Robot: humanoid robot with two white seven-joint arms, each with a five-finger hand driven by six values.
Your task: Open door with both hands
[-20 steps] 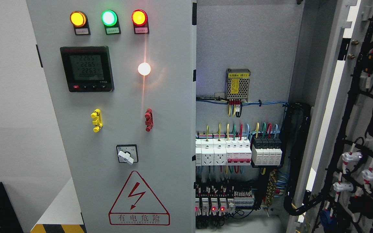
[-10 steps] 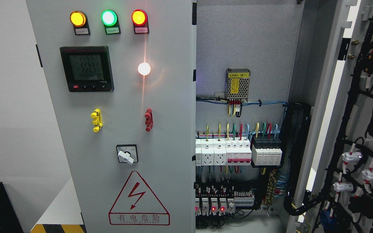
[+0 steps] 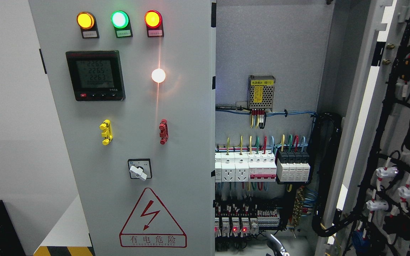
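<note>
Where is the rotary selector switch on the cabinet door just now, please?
In the head view the rotary selector switch sits low on the closed left door, just above the red warning triangle.

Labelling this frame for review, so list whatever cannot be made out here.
Head view:
1. Right hand: cut off by the bottom edge; only a sliver shows.
2. Left hand: outside the frame.
3. Lamp labels: print too small.
4. Open right door: cut off by the right edge.
5. White lamp: blown out by glare.
</note>
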